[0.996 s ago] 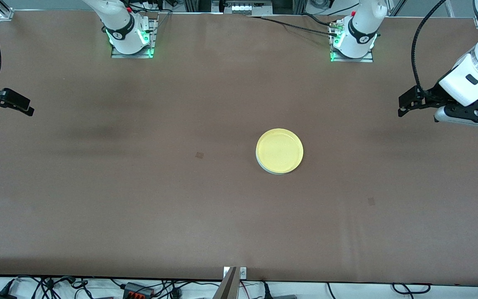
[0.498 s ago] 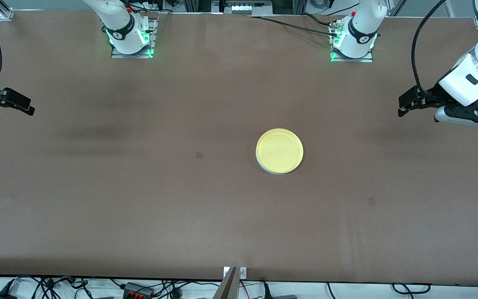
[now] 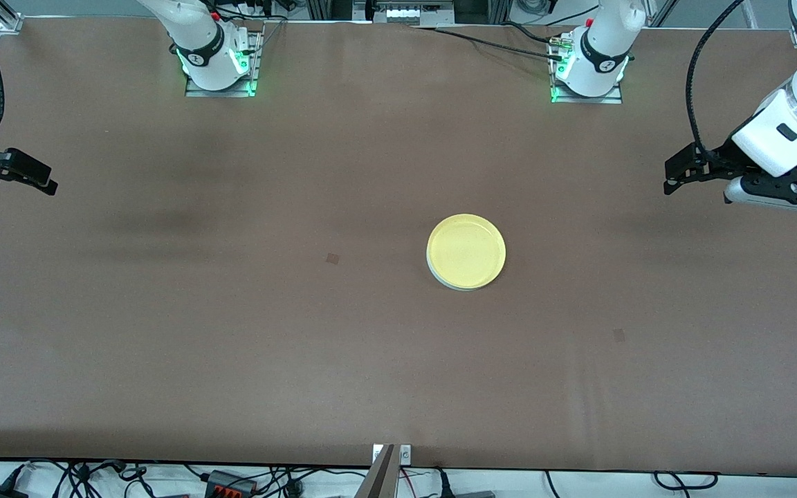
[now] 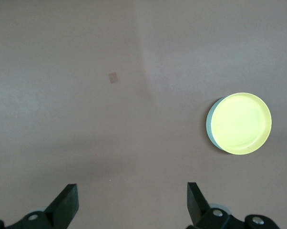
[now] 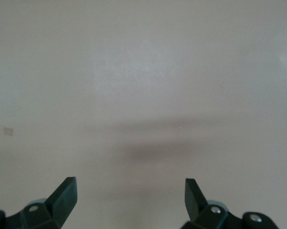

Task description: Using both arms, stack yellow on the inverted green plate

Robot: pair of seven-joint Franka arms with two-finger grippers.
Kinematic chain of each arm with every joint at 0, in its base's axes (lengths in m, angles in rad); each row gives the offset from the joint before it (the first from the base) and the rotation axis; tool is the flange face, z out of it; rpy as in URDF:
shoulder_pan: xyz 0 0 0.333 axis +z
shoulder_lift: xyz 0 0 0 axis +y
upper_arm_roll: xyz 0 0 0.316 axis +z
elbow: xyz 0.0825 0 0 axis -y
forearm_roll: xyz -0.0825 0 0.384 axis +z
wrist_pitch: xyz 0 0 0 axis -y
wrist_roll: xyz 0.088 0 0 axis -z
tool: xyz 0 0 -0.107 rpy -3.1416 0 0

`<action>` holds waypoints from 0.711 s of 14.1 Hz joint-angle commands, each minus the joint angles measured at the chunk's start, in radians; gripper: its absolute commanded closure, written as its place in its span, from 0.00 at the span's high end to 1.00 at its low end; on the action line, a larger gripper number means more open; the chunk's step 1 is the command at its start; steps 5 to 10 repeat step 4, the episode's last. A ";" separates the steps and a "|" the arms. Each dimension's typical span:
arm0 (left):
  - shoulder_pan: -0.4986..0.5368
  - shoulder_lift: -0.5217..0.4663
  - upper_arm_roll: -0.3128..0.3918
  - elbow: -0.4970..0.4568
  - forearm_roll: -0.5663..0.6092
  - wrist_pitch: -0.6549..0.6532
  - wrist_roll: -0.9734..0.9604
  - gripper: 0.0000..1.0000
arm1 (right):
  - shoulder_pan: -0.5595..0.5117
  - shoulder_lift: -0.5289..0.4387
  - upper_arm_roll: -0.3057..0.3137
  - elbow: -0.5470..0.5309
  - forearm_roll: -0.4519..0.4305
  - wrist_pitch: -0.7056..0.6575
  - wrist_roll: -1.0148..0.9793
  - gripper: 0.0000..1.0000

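**Yellow plate on green plate, both arms held aside**

We see one yellow plate [image 3: 466, 250] lying flat on one green plate [image 3: 440, 278] near the middle of the table [image 3: 232, 332], somewhat toward the left arm's end. The yellow plate faces up, its hollow and raised rim toward the camera; being round, it has no long axis. Only a thin pale crescent of the green plate shows beneath it, along the edge nearer the front camera and toward the right arm's end. In the left wrist view a crescent [image 4: 210, 129] shows on the opposite side of the yellow plate [image 4: 240, 123], toward the left arm's end. We cannot tell from that sliver which way up the green plate lies.

Both plates look like smooth, plain plastic. The table is covered in a matte brown sheet with faint creases and two small darker square marks [image 3: 332, 259].

The left gripper [image 3: 675, 181] hangs over the table's left-arm end, well apart from the plates; its jaws stand spread wide with nothing between them [image 4: 131, 202]. The right gripper [image 3: 42, 181] waits over the right-arm end, jaws likewise apart and empty [image 5: 129, 198].
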 commanded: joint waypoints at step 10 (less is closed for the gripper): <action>0.007 0.005 -0.006 0.022 0.008 -0.018 0.008 1.00 | -0.003 -0.049 0.009 -0.056 -0.013 0.024 -0.013 1.00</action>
